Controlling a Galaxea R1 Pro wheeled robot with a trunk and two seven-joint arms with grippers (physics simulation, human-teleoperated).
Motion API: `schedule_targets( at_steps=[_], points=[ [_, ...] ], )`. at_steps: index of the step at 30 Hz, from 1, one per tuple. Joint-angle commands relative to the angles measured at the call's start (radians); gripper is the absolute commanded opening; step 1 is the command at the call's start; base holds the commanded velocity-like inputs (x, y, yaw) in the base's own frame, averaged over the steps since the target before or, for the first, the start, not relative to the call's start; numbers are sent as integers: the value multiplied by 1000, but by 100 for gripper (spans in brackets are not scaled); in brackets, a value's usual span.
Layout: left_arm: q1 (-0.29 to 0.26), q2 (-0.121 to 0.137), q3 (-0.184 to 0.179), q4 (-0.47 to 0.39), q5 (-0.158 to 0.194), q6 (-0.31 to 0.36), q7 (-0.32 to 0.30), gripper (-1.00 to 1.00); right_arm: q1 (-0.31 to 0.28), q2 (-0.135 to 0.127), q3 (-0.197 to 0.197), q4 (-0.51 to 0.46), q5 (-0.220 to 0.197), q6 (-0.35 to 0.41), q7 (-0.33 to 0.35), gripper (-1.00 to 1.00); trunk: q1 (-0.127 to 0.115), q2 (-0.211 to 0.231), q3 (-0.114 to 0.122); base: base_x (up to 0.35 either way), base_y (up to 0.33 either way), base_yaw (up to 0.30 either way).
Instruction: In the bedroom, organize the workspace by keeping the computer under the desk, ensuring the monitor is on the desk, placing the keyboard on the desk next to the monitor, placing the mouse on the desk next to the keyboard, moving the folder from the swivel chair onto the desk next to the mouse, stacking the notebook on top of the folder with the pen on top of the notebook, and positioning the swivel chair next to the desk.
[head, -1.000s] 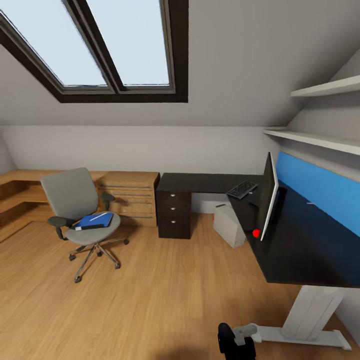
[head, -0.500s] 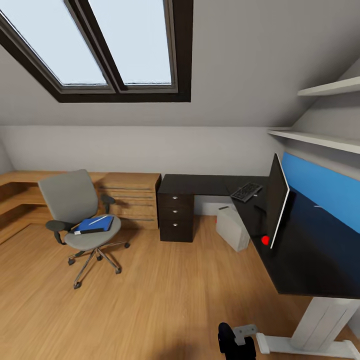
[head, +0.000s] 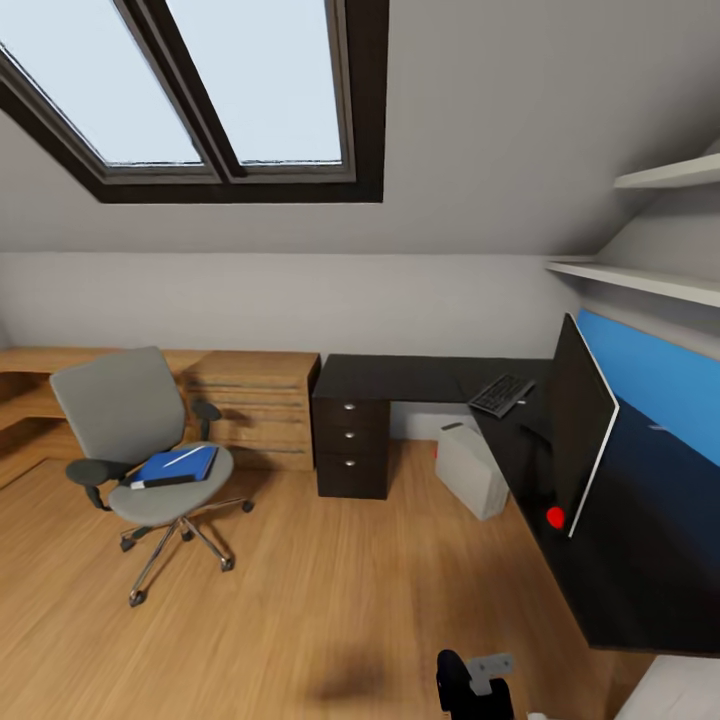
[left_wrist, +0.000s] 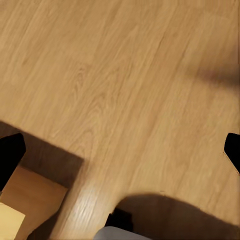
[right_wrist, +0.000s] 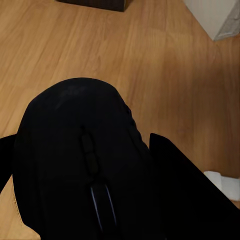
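The swivel chair (head: 140, 425) stands on the floor at the left, apart from the desk (head: 410, 377). On its seat lies the blue folder (head: 180, 465) with the white pen (head: 186, 457) on top; the notebook (head: 165, 482) shows as a black strip along the folder's near edge. The monitor (head: 582, 437) stands edge-on on the desk, the keyboard (head: 502, 394) beyond it. Under the desk sits the grey computer (head: 472, 470). My right gripper (head: 480, 682) is shut on the black mouse (right_wrist: 75, 155), one finger (right_wrist: 195, 200) beside it. My left gripper (left_wrist: 120, 150) hangs open over the floor.
A wooden drawer chest (head: 255, 400) stands between chair and desk drawers (head: 350, 447), with low wooden shelving (head: 25, 400) further left. Wall shelves (head: 670, 175) and a blue panel (head: 660, 380) are above the desk's right wing. Plank floor (head: 330, 580) stretches between me and the furniture.
The whole view has shifted: the camera moved, so the chair sits lower left and the monitor looks nearer. The things themselves stay put. The mouse stays in my right gripper.
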Motion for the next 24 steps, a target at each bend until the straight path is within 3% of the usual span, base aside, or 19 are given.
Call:
schedule_targets(
  at_steps=[1, 24],
  points=[
    [-1, 0, 0, 0, 11, -4, 0, 100, -1, 0, 8, 2, -3, -4, -5, -100, 1, -1, -1, 329, 0, 0],
    [-1, 0, -1, 1, 10, -5, 0, 100, -1, 2, 8, 2, -3, -4, -5, -100, 1, -1, -1, 329, 0, 0]
  ],
)
